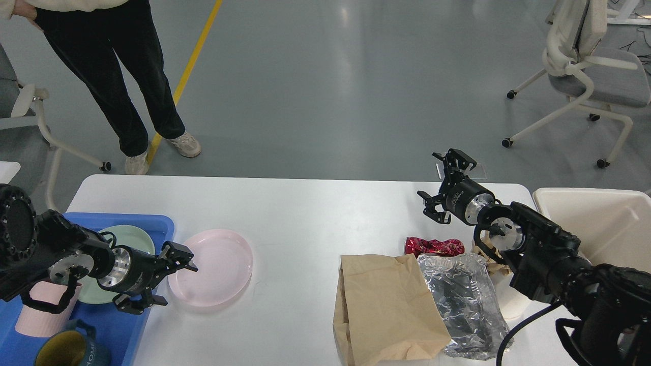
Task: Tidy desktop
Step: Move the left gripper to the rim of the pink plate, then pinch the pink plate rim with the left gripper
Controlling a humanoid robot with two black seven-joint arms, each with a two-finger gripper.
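The white desktop holds a pink plate left of centre. My left gripper is open at the plate's left rim, with one finger over the rim and the other below and beside it. To the right lie a brown paper bag, a crumpled foil bag, a crushed red can and crumpled brown paper. My right gripper is open and empty above the desktop, behind the red can.
A blue tray at the left edge holds a green plate, a pink cup and a dark mug. A cream bin stands at the right. A person stands behind the table's left end. Office chairs stand behind.
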